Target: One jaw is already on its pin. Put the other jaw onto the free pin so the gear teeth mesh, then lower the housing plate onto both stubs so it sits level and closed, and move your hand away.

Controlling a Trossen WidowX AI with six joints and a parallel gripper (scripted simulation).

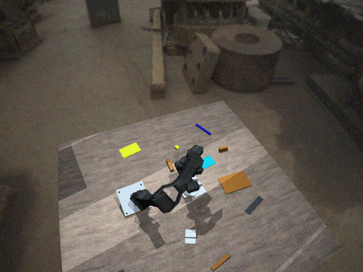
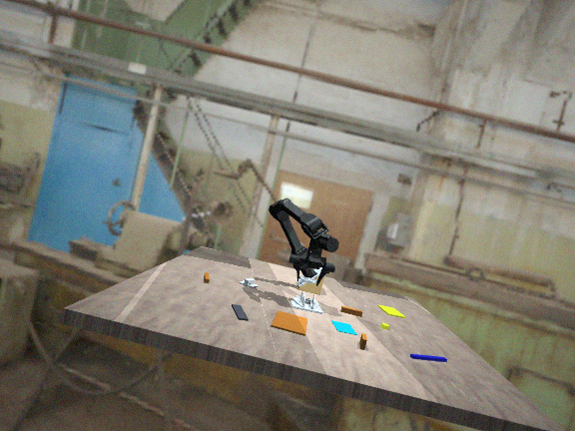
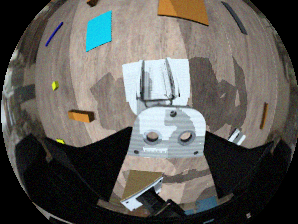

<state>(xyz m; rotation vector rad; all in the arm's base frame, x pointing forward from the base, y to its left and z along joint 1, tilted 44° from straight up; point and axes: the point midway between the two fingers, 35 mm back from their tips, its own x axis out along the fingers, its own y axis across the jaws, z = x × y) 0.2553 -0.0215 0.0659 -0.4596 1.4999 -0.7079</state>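
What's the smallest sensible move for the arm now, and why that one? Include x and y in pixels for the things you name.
Probably a small sideways alignment before any lowering: the hand [image 2: 311,280] [image 3: 166,132] grips the pale housing plate [image 3: 169,131] above the white base [image 2: 305,305] [image 3: 131,82], and the wrist view shows the base's upright parts beyond the plate's edge, apparently not under its two holes.

An old industrial workshop — at nine o'clock in the exterior view, a tall blue door [image 2: 92,165]; across the top, a rusty pipe [image 2: 299,67]; at one o'clock in the top view, a big rusty drum [image 1: 247,63] on a grimy floor [image 1: 94,79].
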